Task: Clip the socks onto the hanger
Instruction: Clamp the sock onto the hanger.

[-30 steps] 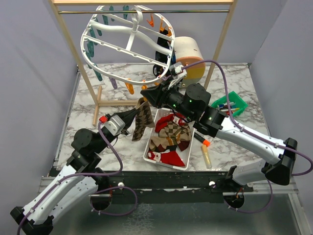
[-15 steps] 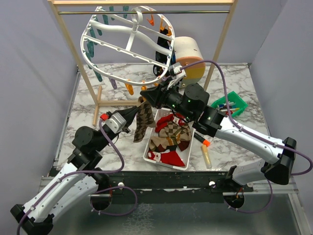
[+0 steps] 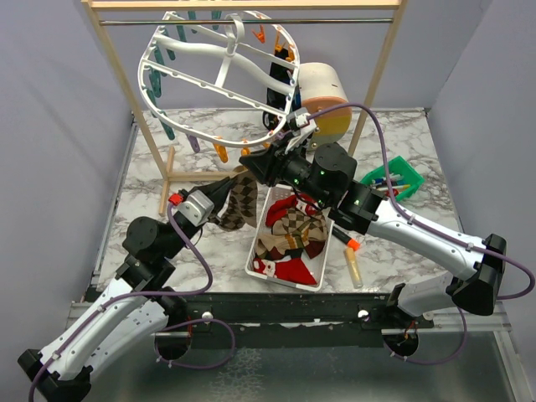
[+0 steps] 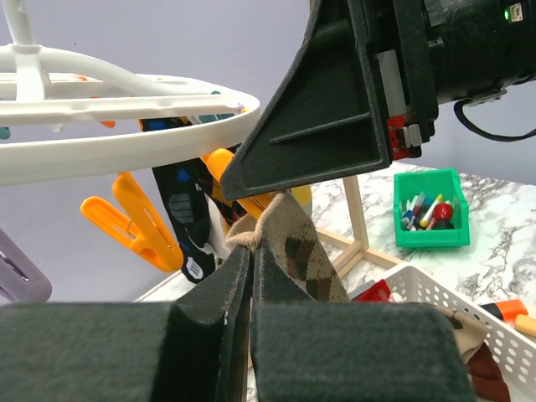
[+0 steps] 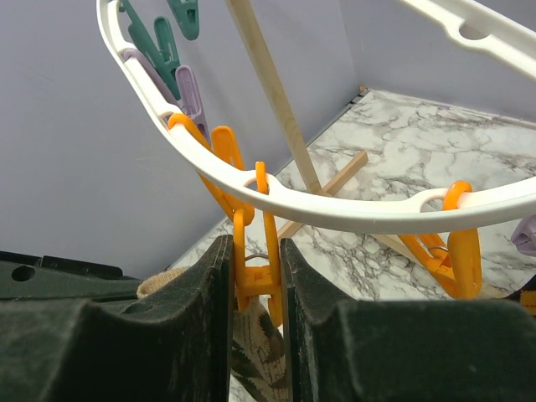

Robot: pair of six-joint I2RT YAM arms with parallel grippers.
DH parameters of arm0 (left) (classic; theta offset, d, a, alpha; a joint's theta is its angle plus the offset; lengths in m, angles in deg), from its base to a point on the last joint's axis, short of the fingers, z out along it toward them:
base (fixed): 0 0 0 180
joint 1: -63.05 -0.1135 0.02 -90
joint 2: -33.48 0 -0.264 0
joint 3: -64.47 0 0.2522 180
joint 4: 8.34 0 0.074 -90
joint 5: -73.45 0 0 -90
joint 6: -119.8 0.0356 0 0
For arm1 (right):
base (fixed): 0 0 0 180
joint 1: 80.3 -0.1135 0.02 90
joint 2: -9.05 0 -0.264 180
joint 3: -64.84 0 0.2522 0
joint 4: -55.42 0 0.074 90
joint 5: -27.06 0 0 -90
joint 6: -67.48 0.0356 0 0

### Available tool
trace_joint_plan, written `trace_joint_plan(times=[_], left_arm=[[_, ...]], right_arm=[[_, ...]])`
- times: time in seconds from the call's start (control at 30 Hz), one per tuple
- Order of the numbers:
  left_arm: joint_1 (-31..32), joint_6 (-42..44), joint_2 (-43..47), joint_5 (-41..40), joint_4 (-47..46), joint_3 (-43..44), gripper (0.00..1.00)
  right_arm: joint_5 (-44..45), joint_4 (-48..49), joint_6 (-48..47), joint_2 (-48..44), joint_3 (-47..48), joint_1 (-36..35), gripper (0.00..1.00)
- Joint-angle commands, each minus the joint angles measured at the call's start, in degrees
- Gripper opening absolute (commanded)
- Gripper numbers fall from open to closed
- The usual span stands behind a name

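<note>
The left gripper (image 4: 253, 255) is clenching a sock (image 4: 293, 243), holding its cuff just under the orange clip (image 5: 270, 243) that the right gripper (image 5: 254, 260) is pinching on the hanger (image 5: 352, 209) rim; next, I judge, the cuff is going into the clip's mouth before the right releases

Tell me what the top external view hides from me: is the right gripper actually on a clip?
Observer: Yes. The right wrist view shows the right gripper squeezing an orange clip hanging from the hanger rim.
Operator: And the sock?
Observer: The left wrist view shows the left gripper shut on the argyle sock, its cuff just under the right gripper.
Operator: Clipped yet?
Observer: Cannot tell; the right wrist view shows the cuff directly below the clip.
</note>
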Motion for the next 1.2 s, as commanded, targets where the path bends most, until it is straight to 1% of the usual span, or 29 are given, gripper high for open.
trace_joint_plan(times=[0.0, 0.07, 0.17, 0.27, 0.4, 0.5, 0.63, 0.7, 0.83, 0.93, 1.03, 1.1, 1.17], left_arm=[[0.17, 1.02, 0.00, -2.29, -1.73, 0.77, 0.00], [0.15, 1.40, -0.20, -2.62, -1.44, 0.71, 0.00], [0.22, 1.82, -0.48, -2.62, -0.99, 0.84, 0.00], [0.15, 1.89, -0.78, -2.59, -0.74, 1.05, 0.00], [0.17, 2.02, -1.15, -2.70, -0.62, 1.32, 0.00], [0.22, 2.23, -1.47, -2.64, -0.53, 1.54, 0.00], [0.21, 2.11, -1.86, -2.26, -0.53, 1.99, 0.00], [0.19, 1.92, -1.99, -1.87, -0.51, 2.31, 0.00], [0.15, 1.45, -2.07, -1.45, -0.45, 2.94, 0.00], [0.19, 0.99, -2.04, -1.45, -0.45, 3.14, 0.02], [0.20, 1.09, -2.24, -1.58, -0.37, 3.28, 0.06], [0.18, 1.27, -2.33, -2.19, -0.36, 3.11, 0.09], [0.22, 1.34, -2.38, -3.09, -0.29, 2.87, 0.12]], right_arm=[[0.11, 1.21, 0.92, -1.13, -1.41, 0.24, 0.04], [-0.27, 1.35, 1.25, -1.60, -1.65, 0.24, 0.13], [-0.65, 1.09, 1.59, -1.73, -1.27, 0.24, 0.31], [-1.56, 0.90, 1.97, -1.67, -0.66, 0.24, 0.45], [-3.12, 0.28, 2.78, -2.24, 0.27, 0.25, 0.57], [-4.33, -1.06, 3.25, -2.76, 1.31, 0.25, 0.63], [-5.32, -2.67, 3.94, -4.32, 1.43, 0.24, 0.70], [-5.79, -3.53, 4.20, -5.71, 0.93, 0.24, 0.86], [-6.28, -5.87, 4.14, -8.71, 0.27, 0.24, 0.98], [-8.34, -9.42, 3.52, -11.19, 0.22, 0.26, 1.00], [-8.00, -13.13, 1.95, -14.40, -0.35, 0.27, 1.00], [-6.09, -14.72, 0.36, -17.12, -2.14, 0.24, 1.00], [-1.81, -15.42, -0.45, -20.60, -5.47, 0.28, 1.00]])
